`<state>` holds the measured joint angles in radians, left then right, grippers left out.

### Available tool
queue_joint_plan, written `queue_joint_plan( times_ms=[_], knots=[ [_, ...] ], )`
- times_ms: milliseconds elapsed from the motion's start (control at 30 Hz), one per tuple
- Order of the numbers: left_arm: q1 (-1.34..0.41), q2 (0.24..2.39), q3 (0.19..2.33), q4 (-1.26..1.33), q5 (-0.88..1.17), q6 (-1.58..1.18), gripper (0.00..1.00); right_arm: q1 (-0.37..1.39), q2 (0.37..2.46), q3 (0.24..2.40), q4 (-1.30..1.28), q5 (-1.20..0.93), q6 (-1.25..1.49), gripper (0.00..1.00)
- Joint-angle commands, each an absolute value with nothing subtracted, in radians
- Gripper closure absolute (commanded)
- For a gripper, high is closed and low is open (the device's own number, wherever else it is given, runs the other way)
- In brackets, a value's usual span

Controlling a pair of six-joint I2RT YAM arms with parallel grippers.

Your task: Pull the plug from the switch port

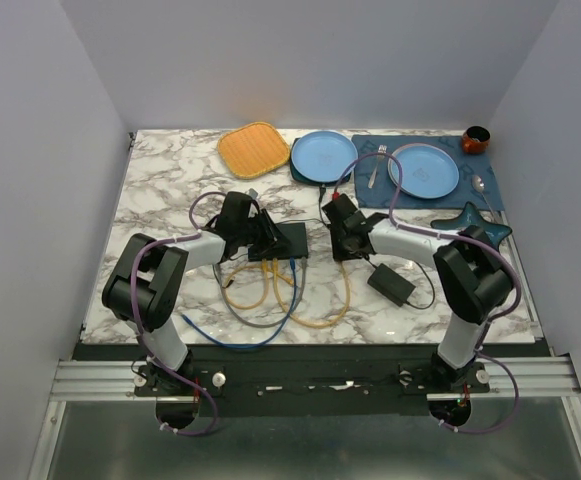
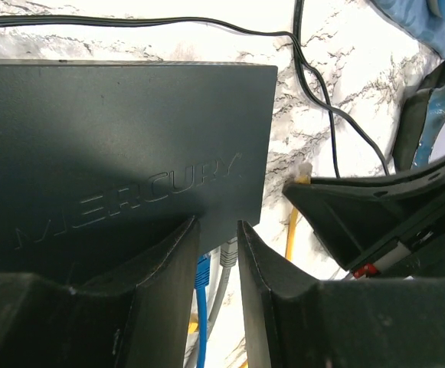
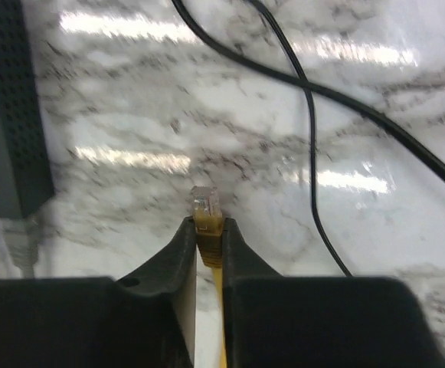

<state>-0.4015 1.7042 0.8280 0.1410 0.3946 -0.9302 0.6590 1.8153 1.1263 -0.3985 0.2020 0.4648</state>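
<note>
While pinching plug [image 3: 205, 203] tight at its yellow boot, hovers low over table [image 3: 130, 92] just right of switch [image 1: 292, 240]: right gripper [image 3: 208, 226]. Plug out of any port, clear tip pointing away over bare marble, apart from switch's vented side. Left gripper [image 2: 218, 230] over switch's near edge, fingers part open, nothing seen gripped. Switch flat near table's middle, port edge towards the bases, MERCURY embossed on lid. Blue plug [image 2: 202, 272] and grey plug [image 2: 227, 257] at that edge, seen through left fingers' gap. Thin black cord [image 2: 314, 84] winding over marble past switch's far right corner. Brick [image 1: 391, 283] right of switch and nearer the bases, apart from it, its own cord looping beside
</note>
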Motion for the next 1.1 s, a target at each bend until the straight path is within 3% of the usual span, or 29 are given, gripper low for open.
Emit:
queue_joint_plan(
  times_ms=[0, 367, 567, 600, 700, 900, 1067],
  knots=[
    [-0.408, 1.704, 0.816, 0.066, 0.379, -0.925, 0.58, 0.660, 1.712, 1.028, -0.502, 0.218, 0.486, 0.92],
    [-0.408, 1.718, 0.867, 0.026, 0.365, -0.914, 0.59, 0.790, 1.563, 0.920, -0.655, 0.115, 0.474, 0.88],
    [-0.408, 1.727, 0.871, 0.021, 0.360, -0.911, 0.58, 0.830, 1.537, 0.897, -0.732, 0.061, 0.442, 0.59],
    [-0.408, 1.729, 0.871, 0.023, 0.360, -0.911, 0.58, 0.841, 1.526, 0.894, -0.736, 0.089, 0.457, 0.48],
    [-0.408, 1.729, 0.870, 0.026, 0.364, -0.911, 0.59, 0.844, 1.480, 0.884, -0.733, 0.155, 0.497, 0.30],
    [-0.408, 1.718, 0.888, 0.009, 0.356, -0.900, 0.58, 0.842, 1.333, 0.936, -0.621, 0.268, 0.578, 0.24],
    [-0.408, 1.712, 0.902, 0.002, 0.347, -0.884, 0.59, 0.839, 1.357, 0.948, -0.319, 0.145, 0.571, 0.27]
  ],
)
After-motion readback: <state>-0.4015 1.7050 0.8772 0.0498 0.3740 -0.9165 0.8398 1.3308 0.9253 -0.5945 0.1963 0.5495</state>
